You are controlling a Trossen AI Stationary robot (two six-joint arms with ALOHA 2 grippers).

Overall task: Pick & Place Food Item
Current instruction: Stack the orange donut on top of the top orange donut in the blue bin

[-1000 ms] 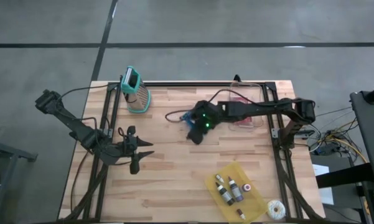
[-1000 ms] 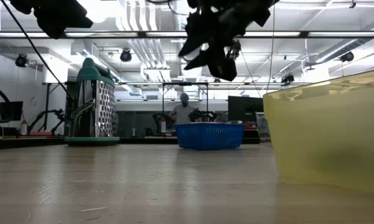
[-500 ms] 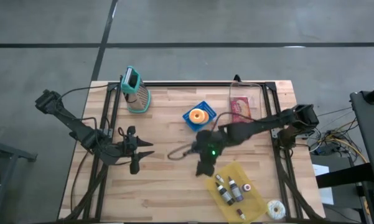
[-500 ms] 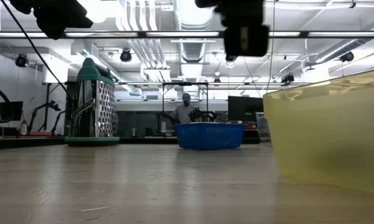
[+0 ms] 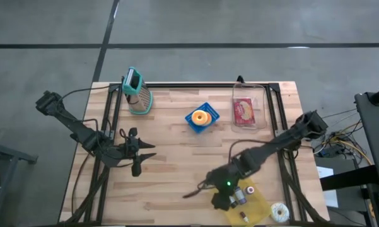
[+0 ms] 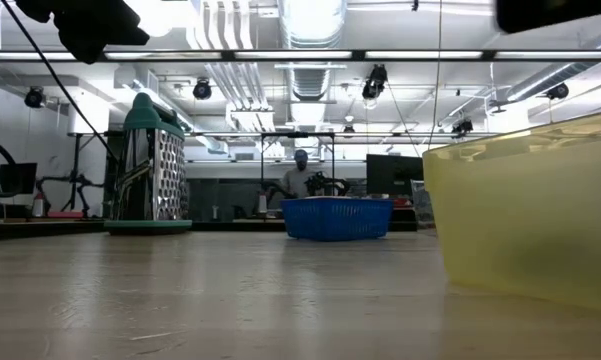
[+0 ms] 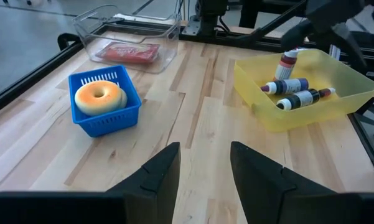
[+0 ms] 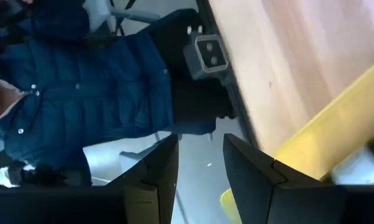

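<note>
Right gripper (image 5: 222, 200): over the near edge of the yellow bin (image 5: 260, 207), fingers (image 8: 158, 180) narrowly parted — nothing visible between them.
Left gripper (image 5: 143, 155): waiting, fingers spread, well apart from the food.
Donuts (image 5: 200, 117): sit in the blue basket (image 5: 209, 111), far from both grippers.
Progress: judged late — food in the basket, right gripper moved away.

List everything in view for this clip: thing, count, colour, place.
grater: 1, teal, table's far left
basket: 1, blue, far centre
donuts: 2, orange, in basket
clear container: 1, red food inside, far right
yellow bin: 1, near right
bottles: several, dark, in bin
white donut: 1, near right corner
person: 1, blue jacket, beside table
left gripper: open, empty, left side
right gripper: over bin, nothing seen held
</note>
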